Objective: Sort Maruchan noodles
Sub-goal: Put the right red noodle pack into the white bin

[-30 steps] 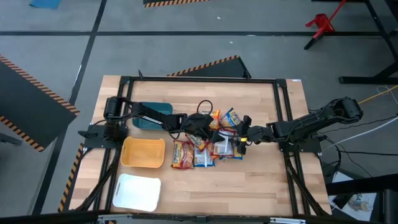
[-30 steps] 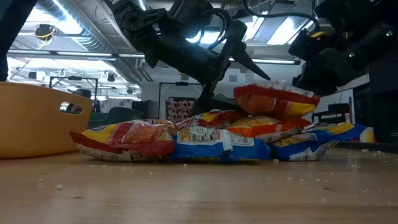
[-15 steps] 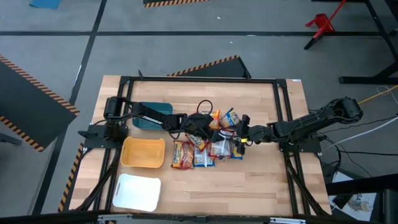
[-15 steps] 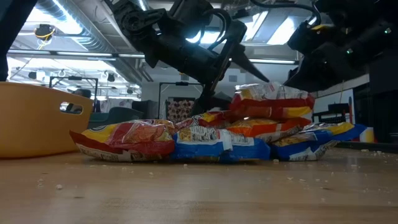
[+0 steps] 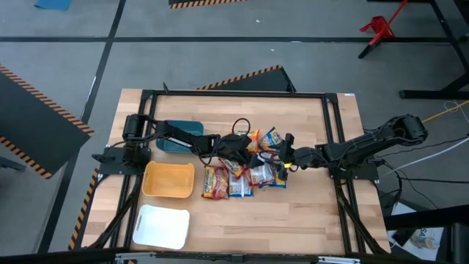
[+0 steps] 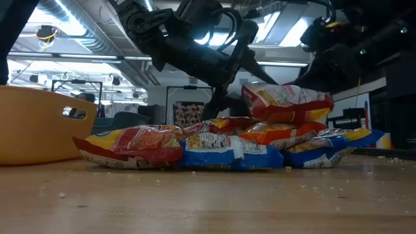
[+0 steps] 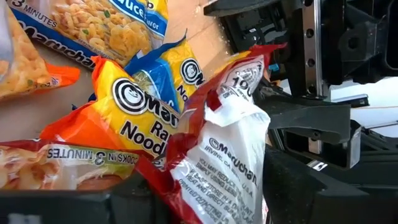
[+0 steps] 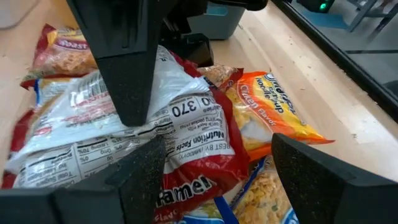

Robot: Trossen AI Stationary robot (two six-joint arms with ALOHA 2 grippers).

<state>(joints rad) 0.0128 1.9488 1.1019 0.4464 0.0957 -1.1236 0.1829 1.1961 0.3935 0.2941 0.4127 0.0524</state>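
The left end effector (image 5: 236,149) appears to be closing on a red packet (image 6: 286,103) tilted atop the noodle pile (image 5: 245,170) at mid-counter (image 5: 293,213). The right end effector (image 5: 284,163), released, hovers just right of it.

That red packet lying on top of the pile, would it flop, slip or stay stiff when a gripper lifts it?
The red packet probably keeps its shape: seen from table height it looks like a flat slab, tilted on the other packets. Its wrapper looks glossy and crinkled, so it may slip. It is probably light and could slide off.
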